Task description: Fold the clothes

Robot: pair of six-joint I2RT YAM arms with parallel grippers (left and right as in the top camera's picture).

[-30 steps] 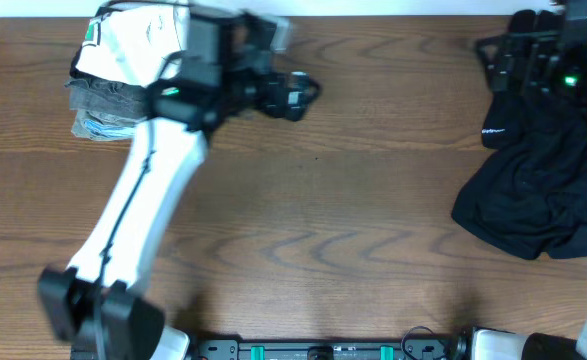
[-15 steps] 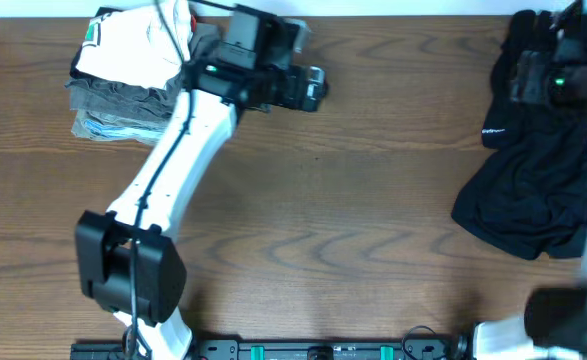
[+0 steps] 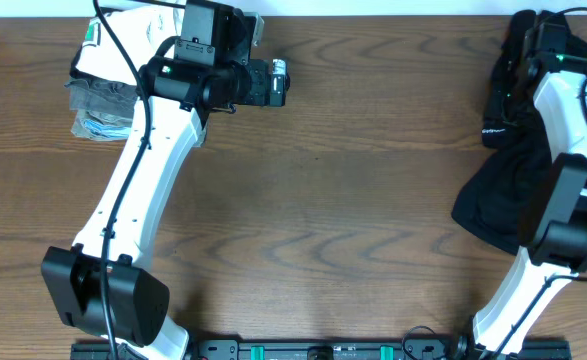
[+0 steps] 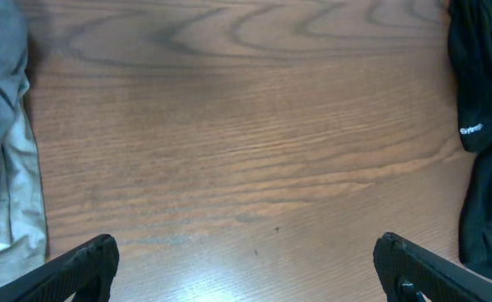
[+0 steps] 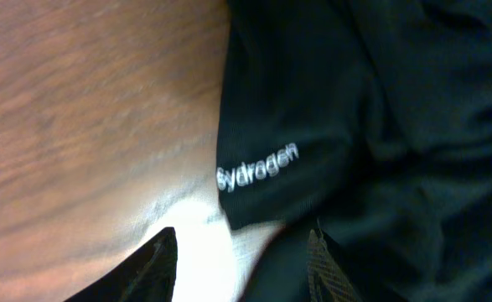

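The clothes, a crumpled black garment (image 3: 533,180), lie at the table's right edge. Its white logo lettering (image 5: 258,168) shows in the right wrist view. My right gripper (image 3: 518,70) is just above the garment's upper part. Its jaws stand partly apart (image 5: 237,268), with a fold of black cloth and bare table between them. The right finger (image 5: 317,260) is above the cloth. My left gripper (image 3: 278,82) hovers at the table's far left-centre, wide open (image 4: 250,277) with only wood between its fingers. The garment (image 4: 480,126) also shows at the right edge of the left wrist view.
A stack of folded white, grey-olive and light blue garments (image 3: 108,90) sits at the far left corner, just behind the left arm; its edge (image 4: 2,168) shows in the left wrist view. Bare wooden tabletop (image 3: 353,220) spans the middle.
The right gripper's jaws have narrowed over the black garment, and the right arm has swung further into view. The left arm has shifted, its gripper ending slightly further left.
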